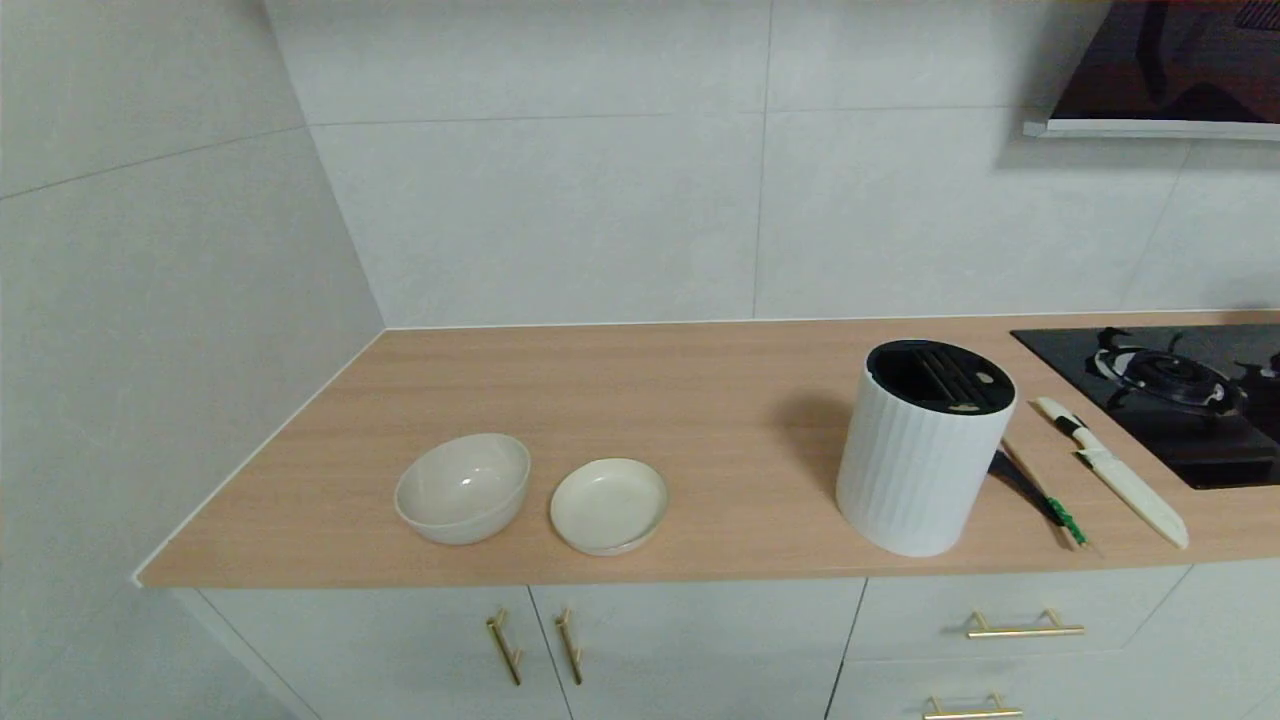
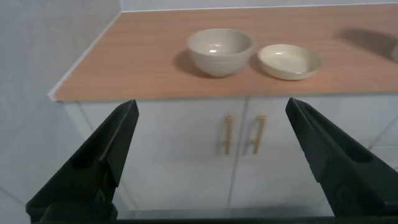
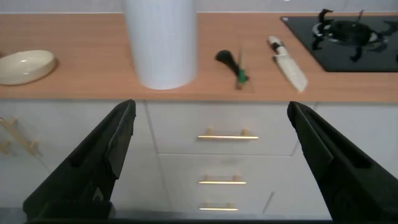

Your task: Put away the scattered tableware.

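Sitting on the wooden bench [image 1: 620,390], a deep cream bowl [image 1: 463,488] lies just beside a shallow cream dish [image 1: 609,504]. The left end effector [image 2: 211,106] and right end effector [image 3: 210,106] gape empty.

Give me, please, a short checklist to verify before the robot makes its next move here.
1. Left pincer open, empty: ok.
2. Right pincer open, empty: ok.
3. Bowl and dish upright, apart: ok.
4. Holder upright, top uncovered: ok.
5. Knife lying free on the counter: ok.
6. Both pincers above the counter: not ok; they face the cabinet fronts.
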{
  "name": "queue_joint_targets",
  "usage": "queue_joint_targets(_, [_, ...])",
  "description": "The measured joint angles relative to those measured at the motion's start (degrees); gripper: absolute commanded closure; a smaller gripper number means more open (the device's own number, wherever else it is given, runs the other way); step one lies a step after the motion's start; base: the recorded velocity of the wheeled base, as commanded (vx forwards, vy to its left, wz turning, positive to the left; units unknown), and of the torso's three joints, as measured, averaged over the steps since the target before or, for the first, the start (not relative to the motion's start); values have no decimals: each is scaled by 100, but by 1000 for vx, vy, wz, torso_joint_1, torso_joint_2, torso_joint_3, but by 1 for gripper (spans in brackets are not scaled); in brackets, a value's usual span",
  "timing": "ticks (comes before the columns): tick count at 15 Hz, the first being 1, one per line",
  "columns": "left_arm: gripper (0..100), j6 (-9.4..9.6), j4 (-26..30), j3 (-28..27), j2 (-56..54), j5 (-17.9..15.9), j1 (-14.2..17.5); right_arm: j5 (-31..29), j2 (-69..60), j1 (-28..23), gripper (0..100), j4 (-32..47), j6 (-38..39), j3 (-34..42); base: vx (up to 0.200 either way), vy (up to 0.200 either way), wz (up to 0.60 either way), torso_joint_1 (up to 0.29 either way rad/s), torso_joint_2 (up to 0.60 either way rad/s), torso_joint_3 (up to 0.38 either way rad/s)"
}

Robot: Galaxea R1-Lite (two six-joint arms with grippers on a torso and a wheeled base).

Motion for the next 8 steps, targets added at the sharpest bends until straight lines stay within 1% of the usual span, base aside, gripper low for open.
queue_joint_targets(8, [0, 0, 0, 0, 0, 2, -2, 2, 0, 0, 0, 0, -1, 0, 0, 200, 0, 2, 2, 2])
